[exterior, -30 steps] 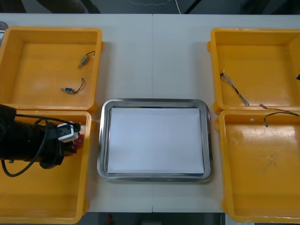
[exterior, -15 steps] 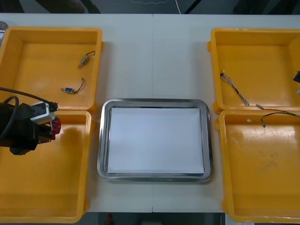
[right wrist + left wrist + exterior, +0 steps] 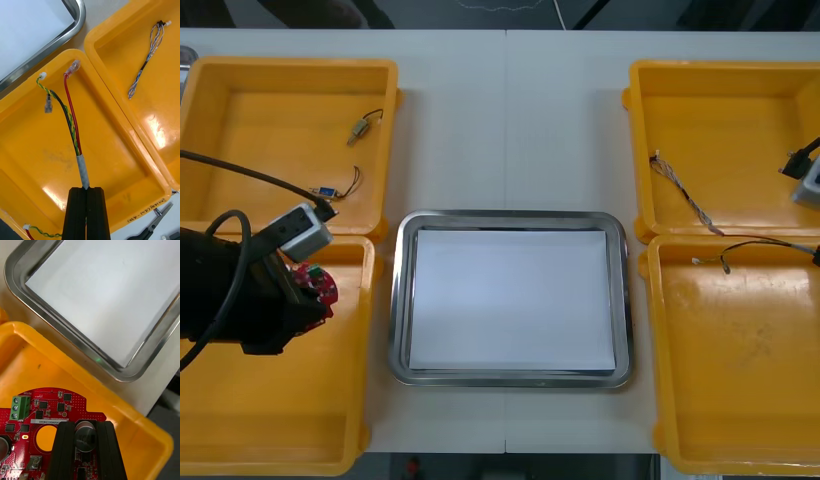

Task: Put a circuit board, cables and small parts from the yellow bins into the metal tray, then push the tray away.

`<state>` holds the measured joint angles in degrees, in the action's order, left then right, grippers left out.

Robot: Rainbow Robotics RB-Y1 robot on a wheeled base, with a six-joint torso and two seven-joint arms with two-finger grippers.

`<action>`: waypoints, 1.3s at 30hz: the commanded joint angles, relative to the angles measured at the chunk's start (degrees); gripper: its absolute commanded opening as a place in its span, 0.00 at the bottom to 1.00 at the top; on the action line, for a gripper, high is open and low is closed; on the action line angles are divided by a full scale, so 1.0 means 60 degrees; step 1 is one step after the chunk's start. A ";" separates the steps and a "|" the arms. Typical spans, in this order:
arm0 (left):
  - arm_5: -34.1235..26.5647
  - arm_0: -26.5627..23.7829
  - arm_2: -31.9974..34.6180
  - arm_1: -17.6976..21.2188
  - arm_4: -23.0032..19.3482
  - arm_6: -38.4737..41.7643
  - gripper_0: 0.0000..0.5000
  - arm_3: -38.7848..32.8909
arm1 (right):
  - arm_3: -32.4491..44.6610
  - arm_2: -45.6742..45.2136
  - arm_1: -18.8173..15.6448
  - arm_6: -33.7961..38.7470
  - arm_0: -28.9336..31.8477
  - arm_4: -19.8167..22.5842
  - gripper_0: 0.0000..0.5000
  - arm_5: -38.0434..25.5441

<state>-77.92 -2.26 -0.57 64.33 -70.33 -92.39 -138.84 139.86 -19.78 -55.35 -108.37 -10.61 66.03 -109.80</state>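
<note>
- Transport is the step being carried out: the left gripper [image 3: 86, 427] is gripping the round red circuit board [image 3: 45, 416] by a silver cylinder on its face, with the fingers standing apart by that part's width.
- The board is hanging over the near left yellow bin [image 3: 280, 420], close to the bin wall that faces the metal tray [image 3: 510, 216]. It is not yet reaching over the tray.
- The right gripper [image 3: 86, 189] is pinching the taped end of a red, black and yellow cable bundle [image 3: 73, 127]. The bundle's loose ends are trailing over the near right yellow bin [image 3: 740, 390], pointing toward the tray's corner.
- By my judgement, the next move is calling for the left arm to swing inward across its bin wall, lower onto the tray's white floor and then let go. The board will be needing height enough to clear the steel rim.
- Two small metal parts [image 3: 360, 125] are lying in the far left yellow bin [image 3: 240, 150], and a twisted blue and white cable [image 3: 680, 190] is lying in the far right yellow bin [image 3: 740, 120]. Both are waiting to be fetched.
</note>
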 commanded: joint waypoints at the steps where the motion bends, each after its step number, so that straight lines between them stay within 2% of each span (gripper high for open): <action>1: -0.0255 -0.1190 -0.0930 -0.0101 0.0296 0.0134 0.00 -0.0604 | 0.0231 0.0146 -0.0180 0.0338 -0.0340 -0.0018 0.00 -0.0033; 3: -0.0255 -0.1557 -0.1340 -0.0115 0.0560 0.0662 0.00 -0.0707 | 0.0231 0.0161 -0.0180 0.0338 -0.0340 -0.0003 0.00 -0.0033; 6: -0.0402 -0.2318 -0.2336 -0.0233 0.1454 0.1907 0.00 -0.1014 | 0.0231 0.0161 -0.0180 0.0338 -0.0340 0.0041 0.00 -0.0033; 8: -0.0739 -0.3065 -0.3303 -0.0570 0.2201 0.2932 0.00 -0.1190 | 0.0231 0.0161 -0.0180 0.0294 -0.0340 0.0041 0.00 -0.0033; 13: -0.1105 -0.4193 -0.4929 -0.1229 0.3373 0.4500 0.00 -0.1205 | 0.0231 0.0161 -0.0180 0.0294 -0.0340 0.0041 0.00 -0.0033; 21: -0.1090 -0.4940 -0.6189 -0.1961 0.4017 0.5130 0.00 -0.0722 | 0.0231 0.0176 -0.0180 0.0294 -0.0340 0.0114 0.00 -0.0033; 30: -0.0739 -0.5658 -0.7830 -0.2913 0.5321 0.6155 0.00 0.0348 | 0.0231 0.0176 -0.0180 0.0294 -0.0326 0.0202 0.00 -0.0033; 39: 0.0213 -0.5702 -0.8650 -0.3104 0.5746 0.6331 0.00 0.1520 | 0.0231 0.0176 -0.0180 0.0323 -0.0340 0.0216 0.00 -0.0033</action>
<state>-78.48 -34.62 -51.02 46.69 -36.86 -58.13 -130.61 139.96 -19.26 -55.35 -108.37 -11.41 66.74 -109.83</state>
